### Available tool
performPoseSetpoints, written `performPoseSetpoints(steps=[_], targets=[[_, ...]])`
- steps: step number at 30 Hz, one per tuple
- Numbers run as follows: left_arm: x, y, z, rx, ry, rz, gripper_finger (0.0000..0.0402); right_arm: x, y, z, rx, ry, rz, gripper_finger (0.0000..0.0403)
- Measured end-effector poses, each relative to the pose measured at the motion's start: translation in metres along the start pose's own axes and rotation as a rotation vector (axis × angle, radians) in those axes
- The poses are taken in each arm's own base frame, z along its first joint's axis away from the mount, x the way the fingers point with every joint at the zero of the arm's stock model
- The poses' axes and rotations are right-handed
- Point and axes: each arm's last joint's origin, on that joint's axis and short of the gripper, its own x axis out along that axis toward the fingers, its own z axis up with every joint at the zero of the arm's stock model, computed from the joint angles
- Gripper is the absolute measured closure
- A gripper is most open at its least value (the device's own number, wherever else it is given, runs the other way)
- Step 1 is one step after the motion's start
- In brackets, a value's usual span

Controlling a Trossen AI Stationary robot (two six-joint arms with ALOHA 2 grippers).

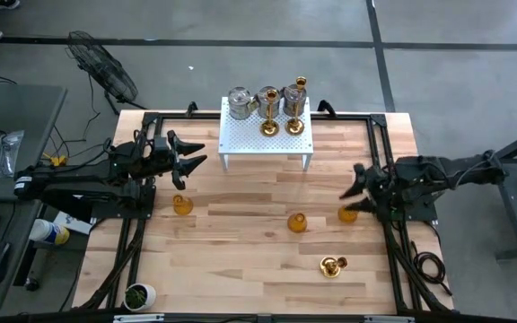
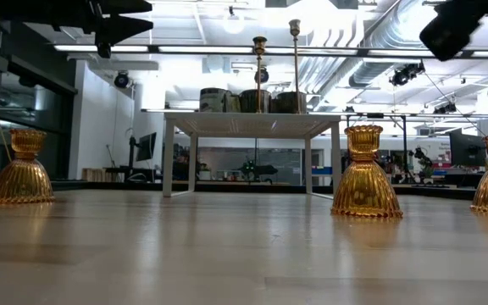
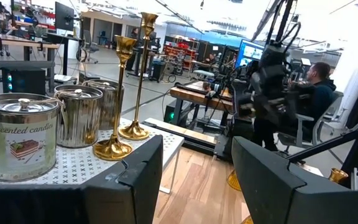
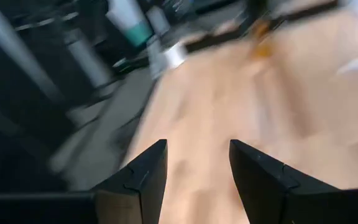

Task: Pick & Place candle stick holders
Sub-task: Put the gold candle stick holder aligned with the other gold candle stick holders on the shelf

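Note:
Two tall gold candle stick holders (image 1: 297,106) (image 1: 269,115) stand on their round feet on the white perforated stand (image 1: 266,144), beside three silver tins (image 3: 20,134). Three amber glass holders (image 1: 182,205) (image 1: 296,222) (image 1: 347,213) stand on the wooden table on their wide ends. A small gold holder (image 1: 333,266) stands upright nearer the front. My left gripper (image 1: 191,157) hovers open at the stand's left end. My right gripper (image 1: 355,186) hangs open above the table's right side, close to the rightmost amber holder. Nothing is between either pair of fingers.
A small white pot with a green plant (image 1: 138,294) sits at the front left corner. Black frame rails (image 1: 133,242) run along the table's left and right sides. Bare wood lies between the stand and the amber holders. A person (image 3: 319,84) sits beyond the table.

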Motion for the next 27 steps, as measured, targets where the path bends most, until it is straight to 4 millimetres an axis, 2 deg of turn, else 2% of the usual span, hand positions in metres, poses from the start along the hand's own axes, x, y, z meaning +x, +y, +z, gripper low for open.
performPoseSetpoints(steps=[6,11,15,22,27], targets=[[0.000,0.000,0.000,0.000,0.000,0.000,0.0215,0.003,0.018,-0.009,0.091,0.188,0.306,0.0238],[0.000,0.000,0.000,0.000,0.000,0.000,0.0215,0.005,0.032,-0.017,0.096,0.300,0.428,0.0238],[0.000,0.000,0.000,0.000,0.000,0.000,0.0215,0.013,0.039,-0.024,0.070,0.346,0.400,0.0238],[0.000,0.000,0.000,0.000,0.000,0.000,0.0215,0.028,0.046,-0.035,0.006,0.333,0.205,0.0238],[0.000,0.000,0.000,0.000,0.001,0.000,0.0215,0.033,0.051,-0.049,-0.020,0.415,0.136,0.0238]])
